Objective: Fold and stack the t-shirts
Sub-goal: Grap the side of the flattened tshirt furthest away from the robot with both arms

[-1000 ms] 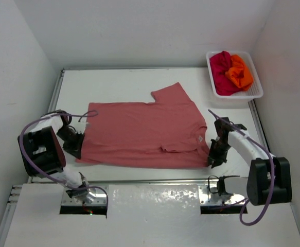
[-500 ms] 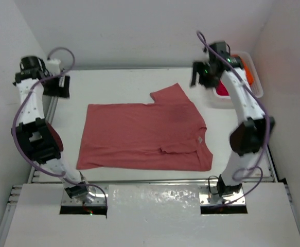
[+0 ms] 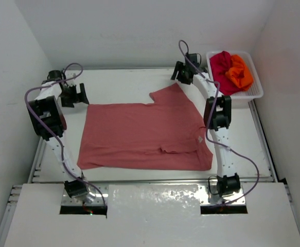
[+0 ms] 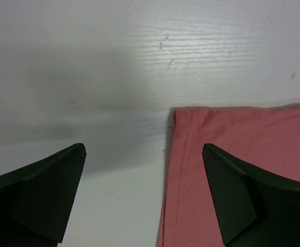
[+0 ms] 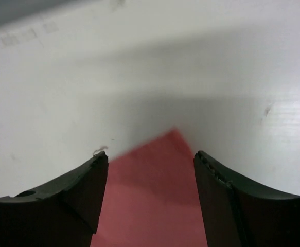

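The salmon-pink t-shirt (image 3: 144, 135) lies spread flat on the middle of the table, one sleeve pointing to the far side. My left gripper (image 3: 79, 96) hangs low at the shirt's far-left corner. It is open, and the hemmed corner (image 4: 232, 164) lies flat between its fingers (image 4: 47, 195), nearer the right one. My right gripper (image 3: 181, 75) is at the far sleeve tip, open, with the pink tip (image 5: 157, 195) lying between its fingers (image 5: 227, 200). The crimson t-shirt (image 3: 219, 71) and the orange t-shirt (image 3: 240, 72) sit crumpled in the basket.
A white mesh basket (image 3: 256, 87) stands at the far right corner of the white table (image 3: 124, 82). White walls close in the left, back and right sides. Both arms reach far out over the table's sides.
Both arms have left the shirt's near corners, swung up and over, and come down at its far edge. The left gripper has opened wide. The shirt has stayed flat.
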{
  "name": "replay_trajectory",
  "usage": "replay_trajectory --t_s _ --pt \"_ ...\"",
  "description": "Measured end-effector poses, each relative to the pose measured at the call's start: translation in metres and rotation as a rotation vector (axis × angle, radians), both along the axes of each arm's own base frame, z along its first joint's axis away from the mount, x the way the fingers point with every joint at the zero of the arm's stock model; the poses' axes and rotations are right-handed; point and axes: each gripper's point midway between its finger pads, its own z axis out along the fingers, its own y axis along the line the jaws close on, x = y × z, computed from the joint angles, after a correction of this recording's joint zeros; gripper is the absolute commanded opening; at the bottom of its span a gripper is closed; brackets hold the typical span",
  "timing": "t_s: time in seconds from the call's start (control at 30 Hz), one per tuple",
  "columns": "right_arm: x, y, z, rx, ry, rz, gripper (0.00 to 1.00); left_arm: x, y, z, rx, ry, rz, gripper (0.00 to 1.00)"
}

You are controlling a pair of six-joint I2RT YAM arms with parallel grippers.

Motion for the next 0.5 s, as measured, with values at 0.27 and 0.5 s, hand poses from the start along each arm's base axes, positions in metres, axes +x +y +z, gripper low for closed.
replay_trajectory --t_s 0.27,0.5 --pt "0.027 -0.019 0.010 -0.126 -0.135 -0.065 0.65 0.000 -0.017 -0.024 -0.007 0.021 0.009 0.95" --pt "0.019 -0.003 -0.002 -0.179 -0.122 -0.027 0.62 -0.004 -0.018 -0.024 -0.004 -0.006 0.017 0.95"
